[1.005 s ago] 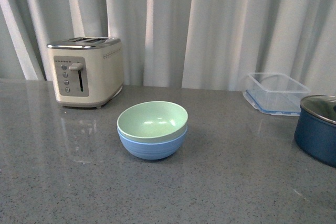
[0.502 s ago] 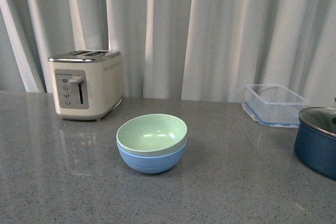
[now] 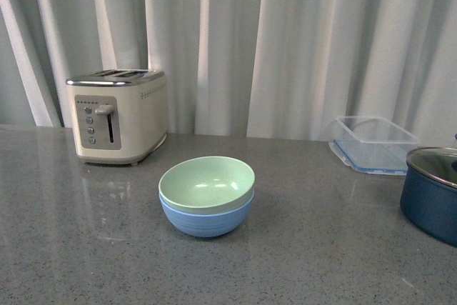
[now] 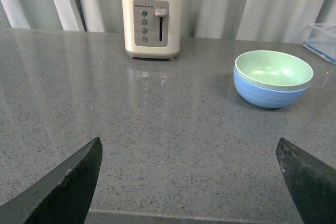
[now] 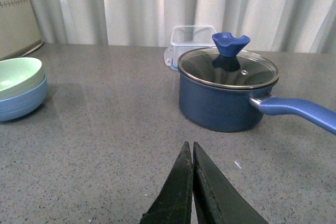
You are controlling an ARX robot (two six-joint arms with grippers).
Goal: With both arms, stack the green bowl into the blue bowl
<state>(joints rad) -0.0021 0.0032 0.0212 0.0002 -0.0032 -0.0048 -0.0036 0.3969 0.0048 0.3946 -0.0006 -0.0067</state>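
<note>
The green bowl is sitting nested inside the blue bowl on the grey counter. A cream toaster is standing behind-left; a clear container and navy pot are sitting right.

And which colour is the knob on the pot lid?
Blue, the knob shows best in the right wrist view.

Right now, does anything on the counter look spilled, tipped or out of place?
Nothing stands out. The green bowl sits level, nested in the blue bowl. The toaster, clear container and lidded pot stand upright, and the countertop shows no spills.
</note>
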